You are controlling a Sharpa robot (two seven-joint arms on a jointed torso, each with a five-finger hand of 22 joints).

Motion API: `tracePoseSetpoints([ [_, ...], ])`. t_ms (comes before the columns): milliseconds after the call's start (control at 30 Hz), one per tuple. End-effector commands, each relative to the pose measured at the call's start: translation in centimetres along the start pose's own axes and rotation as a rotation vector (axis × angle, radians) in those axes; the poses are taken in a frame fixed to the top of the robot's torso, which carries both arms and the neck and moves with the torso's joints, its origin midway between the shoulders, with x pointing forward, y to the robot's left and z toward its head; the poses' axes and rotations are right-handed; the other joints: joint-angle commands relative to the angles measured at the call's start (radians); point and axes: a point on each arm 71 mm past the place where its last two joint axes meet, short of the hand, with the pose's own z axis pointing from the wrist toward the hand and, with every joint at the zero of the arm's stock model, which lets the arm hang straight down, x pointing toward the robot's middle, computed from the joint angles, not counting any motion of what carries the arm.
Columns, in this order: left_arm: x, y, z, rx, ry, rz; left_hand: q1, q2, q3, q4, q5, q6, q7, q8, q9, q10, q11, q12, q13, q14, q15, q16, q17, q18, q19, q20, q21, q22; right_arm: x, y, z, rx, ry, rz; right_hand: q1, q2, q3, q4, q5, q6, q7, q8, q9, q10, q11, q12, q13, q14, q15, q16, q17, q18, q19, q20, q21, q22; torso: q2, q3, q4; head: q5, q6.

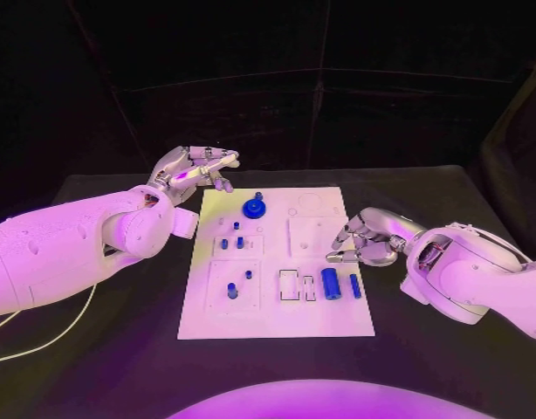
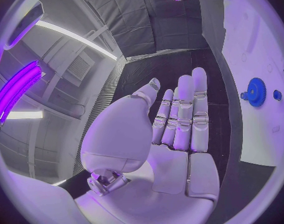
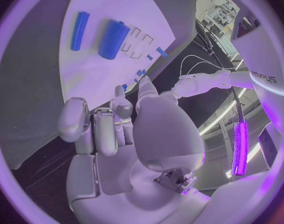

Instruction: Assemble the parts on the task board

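The white task board (image 1: pixel 281 307) lies in the middle of the table. A blue gear (image 1: pixel 254 208) stands near its far end, seen too in the left wrist view (image 2: pixel 256 91). Small blue pegs (image 1: pixel 231 242) sit in the board's left half. A thick blue cylinder (image 1: pixel 330 284) and a thin one (image 1: pixel 355 286) lie side by side near the right edge, also in the right wrist view (image 3: pixel 112 39) (image 3: pixel 79 31). My left hand (image 1: pixel 194 171) hovers off the board's far left corner, fingers stretched out and empty (image 2: pixel 179 119). My right hand (image 1: pixel 362 237) hangs at the board's right edge, fingers curled in with nothing visible in them (image 3: pixel 117 129).
Rectangular slots (image 1: pixel 297 285) lie open just left of the thick cylinder. A pale cable (image 1: pixel 42 336) trails over the table at the near left. Black table (image 1: pixel 117 349) surrounds the board on all sides.
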Motion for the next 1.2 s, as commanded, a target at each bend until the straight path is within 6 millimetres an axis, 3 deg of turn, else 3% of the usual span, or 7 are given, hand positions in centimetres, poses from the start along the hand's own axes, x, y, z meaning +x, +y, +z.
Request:
tracePoseSetpoints([
  [33, 0.1, -0.1, 0.0, 0.006, 0.012, -0.009, 0.006, 0.004, -0.006, -0.001, 0.001, -0.008, 0.0, 0.007, -0.001, -0.006, 0.001, 0.004, -0.001, -0.01, 0.0, -0.004, -0.001, 0.013, 0.006, -0.001, -0.003, -0.001, 0.9, -0.5, 0.1, 0.093, 0.065, -0.066, -0.027, 0.0, -0.019, 0.004, 0.016, -0.008, 0.001, 0.008, 0.004, -0.005, 0.005, 0.008, 0.012, 0.055, 0.007, 0.004, 0.001, -0.008, 0.003, 0.002, 0.006, 0.001, -0.004, 0.0006, -0.002, -0.002, -0.002],
  [200, 0.1, 0.0, -0.1, 0.003, 0.013, -0.009, 0.006, 0.004, -0.006, -0.001, 0.001, -0.008, 0.0, 0.007, -0.001, -0.006, 0.001, 0.004, -0.001, -0.01, 0.0, -0.004, -0.001, 0.013, 0.006, -0.001, -0.003, -0.001, 1.7, -0.8, 0.1, 0.141, 0.096, -0.123, -0.047, -0.01, -0.035, 0.006, 0.021, -0.016, 0.002, 0.015, 0.01, -0.02, 0.007, -0.009, 0.002, 0.054, 0.008, 0.002, -0.003, -0.007, -0.002, 0.003, 0.002, -0.005, -0.003, -0.0003, -0.0006, -0.004, 0.0],
  [533, 0.0, 0.1, -0.2, 0.0, 0.013, -0.009, 0.006, 0.004, -0.006, -0.001, 0.001, -0.008, 0.0, 0.007, -0.001, -0.006, 0.001, 0.004, -0.001, -0.01, 0.0, -0.004, -0.001, 0.013, 0.006, -0.001, -0.003, -0.001, 2.7, -0.7, 0.5, 0.172, 0.12, -0.185, -0.066, -0.005, -0.04, 0.006, 0.039, -0.017, 0.0, 0.027, 0.017, -0.024, 0.006, -0.01, 0.01, 0.052, 0.008, -0.001, -0.007, -0.006, -0.004, 0.004, 0.001, -0.006, 0.0, 0.0002, -0.0039, -0.004, -0.001],
  [767, 0.0, 0.1, -0.3, -0.002, 0.013, -0.009, 0.006, 0.004, -0.006, -0.001, 0.001, -0.008, 0.0, 0.007, -0.001, -0.006, 0.001, 0.004, -0.001, -0.01, 0.0, -0.004, -0.001, 0.013, 0.006, -0.001, -0.003, -0.001, 3.4, -0.4, 0.8, 0.169, 0.142, -0.2, -0.07, -0.001, -0.04, 0.006, 0.05, -0.015, -0.001, 0.035, 0.022, -0.026, 0.005, -0.011, 0.012, 0.051, 0.007, -0.001, -0.008, -0.006, -0.005, 0.004, 0.001, -0.007, 0.001, -0.0009, -0.0017, -0.004, -0.006],
  [1200, 0.0, 0.2, -0.3, -0.003, 0.013, -0.009, 0.007, 0.006, -0.007, -0.001, 0.001, -0.008, 0.0, 0.008, 0.0, -0.006, 0.0, 0.006, -0.001, -0.01, 0.0, -0.004, -0.002, 0.013, 0.006, -0.001, -0.005, -0.002, 4.3, -0.2, 1.3, 0.173, 0.165, -0.23, -0.053, 0.023, -0.038, 0.001, 0.064, -0.01, -0.006, 0.057, 0.035, -0.026, 0.0, -0.012, 0.023, 0.051, 0.004, -0.004, -0.01, -0.005, -0.007, 0.001, -0.001, -0.008, 0.001, -0.0012, -0.0027, -0.001, -0.014],
])
